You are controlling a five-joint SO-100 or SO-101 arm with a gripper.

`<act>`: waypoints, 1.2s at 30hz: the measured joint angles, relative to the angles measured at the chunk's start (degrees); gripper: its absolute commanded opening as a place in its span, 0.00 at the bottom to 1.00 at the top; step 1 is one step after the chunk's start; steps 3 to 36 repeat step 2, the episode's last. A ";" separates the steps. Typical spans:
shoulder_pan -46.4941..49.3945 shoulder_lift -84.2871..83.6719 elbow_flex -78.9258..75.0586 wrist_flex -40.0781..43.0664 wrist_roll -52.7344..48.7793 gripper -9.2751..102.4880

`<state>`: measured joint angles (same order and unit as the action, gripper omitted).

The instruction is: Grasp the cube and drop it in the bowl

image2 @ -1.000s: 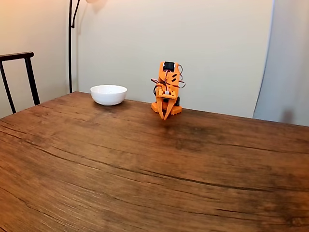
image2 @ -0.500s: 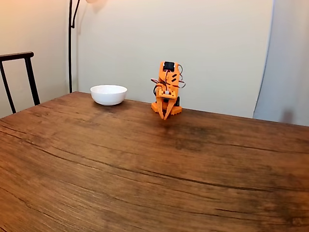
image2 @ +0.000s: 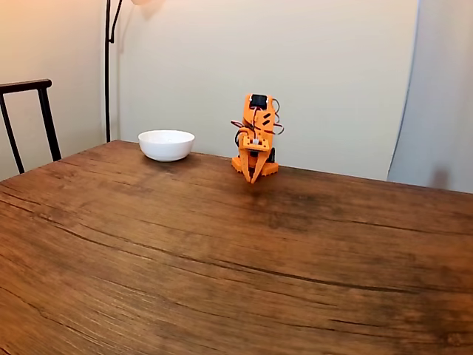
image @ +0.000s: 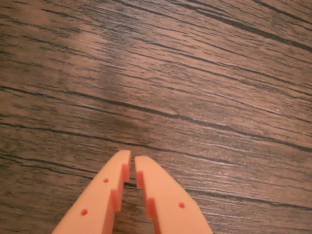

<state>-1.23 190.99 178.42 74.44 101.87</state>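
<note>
In the wrist view the orange gripper [image: 132,161] comes in from the bottom edge, its two fingers [image: 161,195] drawn together until only a thin slit remains between the tips; the jaws are clenched with nothing between them. Ahead of the tips and to both sides lies bare wooden table [image: 195,73] with dark grain lines, and a faint shadow sits just in front of the tips. In the fixed view the orange arm [image2: 256,133] stands folded at the far edge of the table [image2: 222,274], the gripper [image2: 253,177] pointing down with its tips close above the wood, jaws closed and empty. The white bowl [image2: 166,144] rests on the table well to the left of the jaws in this view, apart from them, near the far edge. A dark chair [image2: 29,118] stands beyond the table's left side.
</note>
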 measured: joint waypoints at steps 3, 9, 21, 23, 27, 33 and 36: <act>0.00 0.00 0.00 0.00 0.00 0.08; 0.00 0.00 0.00 0.00 0.00 0.08; 0.00 0.00 0.00 0.00 0.00 0.08; 0.00 0.00 0.00 0.00 0.00 0.08; 0.00 0.00 0.00 0.00 0.00 0.08; 0.00 0.00 0.00 0.00 0.00 0.08; 0.00 0.00 0.00 0.00 0.00 0.08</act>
